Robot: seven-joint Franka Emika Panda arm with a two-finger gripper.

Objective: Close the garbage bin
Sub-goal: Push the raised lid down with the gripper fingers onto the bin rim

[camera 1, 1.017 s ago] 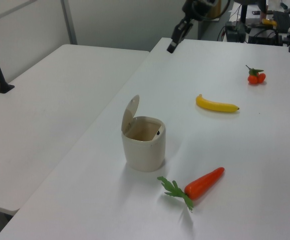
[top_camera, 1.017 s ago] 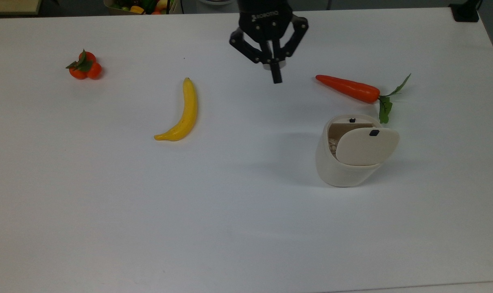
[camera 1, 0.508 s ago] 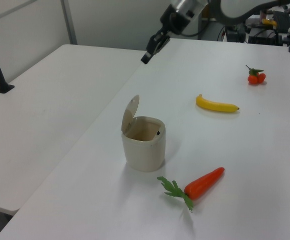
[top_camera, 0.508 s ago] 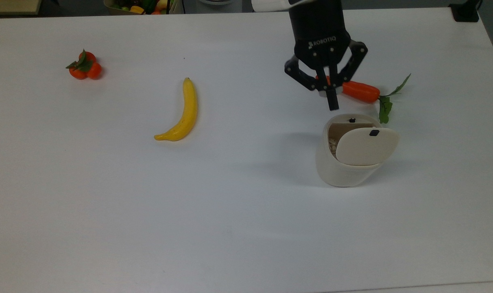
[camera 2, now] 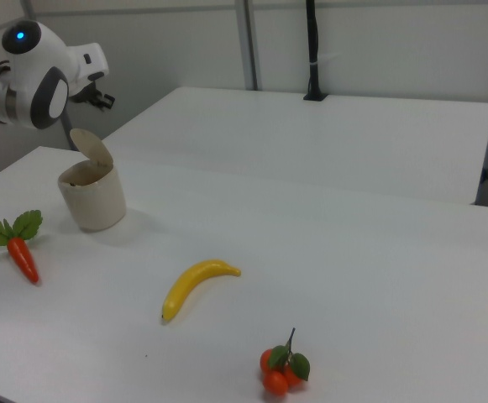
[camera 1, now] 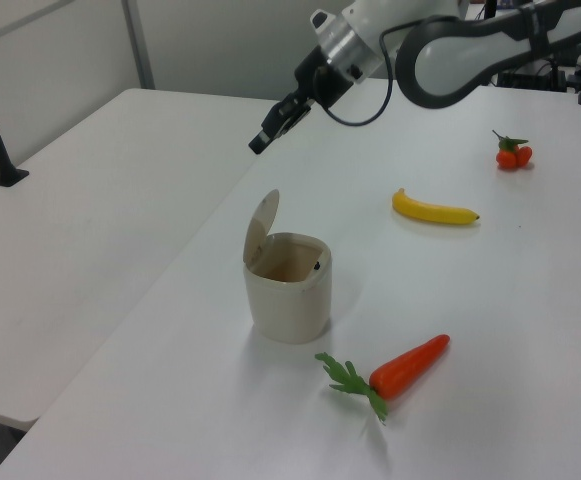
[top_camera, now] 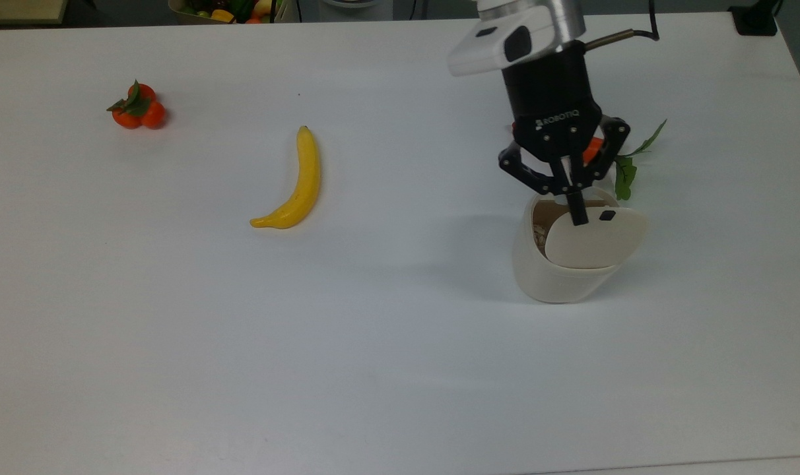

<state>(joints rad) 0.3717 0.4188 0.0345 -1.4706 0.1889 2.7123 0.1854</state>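
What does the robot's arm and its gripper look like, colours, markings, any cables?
The arm has glossy white shells with dark grey joint sections; the right view shows a small blue light on one joint. The gripper is black, with a cylindrical body marked ROBOTIQ in white, angular linkages and slim black fingers. A black cable runs from its silver wrist ring.

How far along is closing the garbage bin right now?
Nothing is closed yet: the garbage bin has its lid standing open. The gripper, jaws shut, hangs high above the lid in the left view, not touching it. Left: come down, push the lid onto the rim.
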